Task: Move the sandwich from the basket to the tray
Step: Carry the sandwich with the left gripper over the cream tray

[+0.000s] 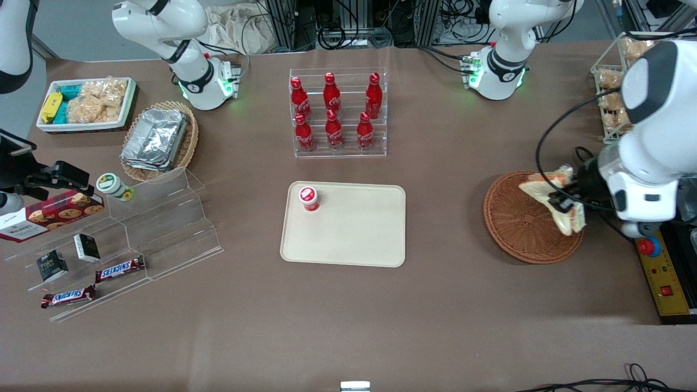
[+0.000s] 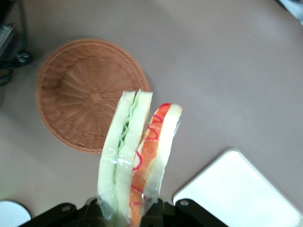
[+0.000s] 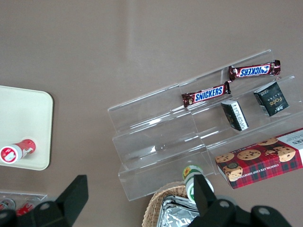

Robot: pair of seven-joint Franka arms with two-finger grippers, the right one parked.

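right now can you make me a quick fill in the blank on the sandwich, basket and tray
1. The gripper is shut on the ____.
2. The sandwich hangs above the table, lifted out of the ____, which holds nothing.
3. The one item standing on the tray is a cup with a ____ lid.
4. The rack nearest the tray holds ____ red bottles.

Missing words: sandwich; basket; red; six

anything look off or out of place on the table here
No, the green-lidded cup stands upright on the clear stepped stand. The end effector holds the sandwich above the basket; the tray already carries a red-capped cup.
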